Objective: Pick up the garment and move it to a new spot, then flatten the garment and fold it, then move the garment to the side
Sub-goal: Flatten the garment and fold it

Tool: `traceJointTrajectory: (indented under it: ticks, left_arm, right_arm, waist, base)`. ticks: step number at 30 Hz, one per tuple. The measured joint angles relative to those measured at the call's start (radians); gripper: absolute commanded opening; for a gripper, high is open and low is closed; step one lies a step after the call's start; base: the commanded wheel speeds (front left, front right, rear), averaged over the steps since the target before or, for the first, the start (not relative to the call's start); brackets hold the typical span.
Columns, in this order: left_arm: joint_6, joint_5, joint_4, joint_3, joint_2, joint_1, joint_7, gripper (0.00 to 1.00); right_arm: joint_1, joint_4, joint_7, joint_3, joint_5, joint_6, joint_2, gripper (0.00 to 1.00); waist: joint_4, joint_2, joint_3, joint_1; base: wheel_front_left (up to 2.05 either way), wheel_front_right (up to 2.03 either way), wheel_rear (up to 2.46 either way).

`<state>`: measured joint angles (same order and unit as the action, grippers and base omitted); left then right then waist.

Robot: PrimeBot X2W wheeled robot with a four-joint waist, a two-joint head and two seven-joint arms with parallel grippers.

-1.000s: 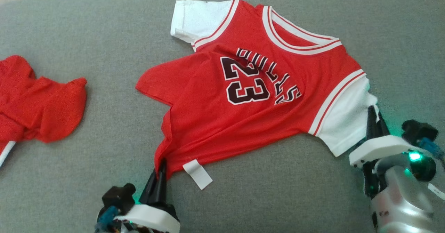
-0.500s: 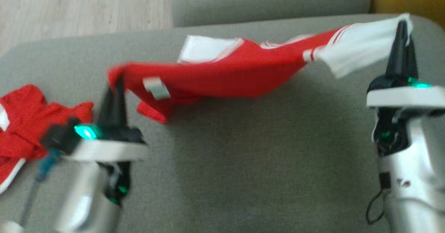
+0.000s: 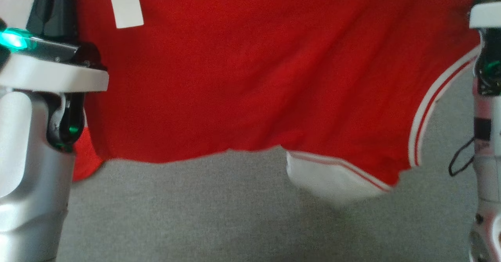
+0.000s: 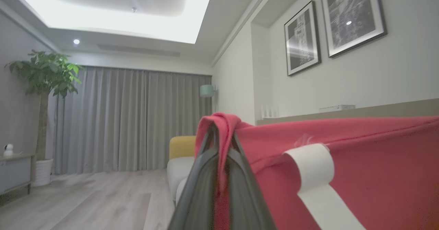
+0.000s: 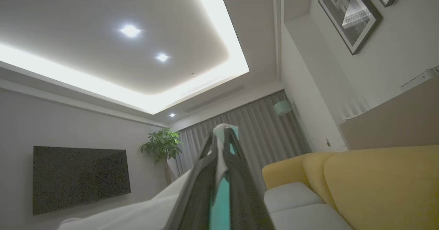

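Observation:
The garment (image 3: 250, 78) is a red jersey with white trim. It hangs spread out in the air, close in front of the head camera, above the grey cushion (image 3: 219, 215). My left gripper (image 3: 53, 0) is shut on its red hem corner (image 4: 219, 127), beside a white tag (image 3: 125, 8). In the right wrist view my right gripper (image 5: 223, 134) is shut on the white sleeve (image 5: 137, 213). The other white sleeve (image 3: 332, 176) dangles at the lower edge. The printed front faces away from the head camera.
The right arm (image 3: 485, 109) stands at the right edge, the left forearm (image 3: 27, 176) at the left. The wrist views look out at a yellow sofa (image 5: 377, 182), a TV (image 5: 79, 178), a potted plant (image 4: 44, 85) and grey curtains (image 4: 130, 120).
Both grippers have lifted the garment off the cushion, where it lay flat a second ago. It now hangs stretched between them. The head camera's view has shifted as well.

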<state>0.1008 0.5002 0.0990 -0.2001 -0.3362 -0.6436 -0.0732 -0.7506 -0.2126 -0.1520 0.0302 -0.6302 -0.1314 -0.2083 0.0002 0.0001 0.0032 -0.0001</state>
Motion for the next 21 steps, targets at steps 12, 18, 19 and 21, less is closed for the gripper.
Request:
traceJointTrajectory:
  ticks: [12, 18, 19, 21]
  left_arm:
    - [-0.039, -0.055, 0.272, -0.001, 0.035, -0.279, -0.114, 0.00]
    - [-0.020, -0.071, 0.372, 0.008, 0.076, -0.454, -0.181, 0.00]
    - [-0.014, -0.068, 0.394, 0.011, 0.086, -0.458, -0.183, 0.00]
    - [-0.003, -0.060, 0.446, 0.011, 0.100, -0.439, -0.184, 0.00]
  right_arm:
    - [-0.370, -0.302, -0.085, 0.004, 0.153, 0.000, 0.029, 0.00]
    - [-0.551, -0.336, -0.099, -0.122, 0.202, 0.000, 0.065, 0.00]
    - [-0.551, -0.331, -0.102, -0.134, 0.202, 0.000, 0.069, 0.00]
    - [-0.527, -0.329, -0.105, -0.128, 0.200, 0.000, 0.075, 0.00]
  waist:
    - [-0.005, -0.0001, 0.203, 0.0004]
    - [-0.025, -0.0001, 0.295, 0.0005]
    - [-0.030, -0.0001, 0.303, 0.0005]
    - [-0.043, -0.0001, 0.312, 0.0006]
  base:
    - [0.00, 0.00, 0.00]
    - [0.00, 0.00, 0.00]
    - [0.00, 0.00, 0.00]
    - [0.00, 0.00, 0.00]
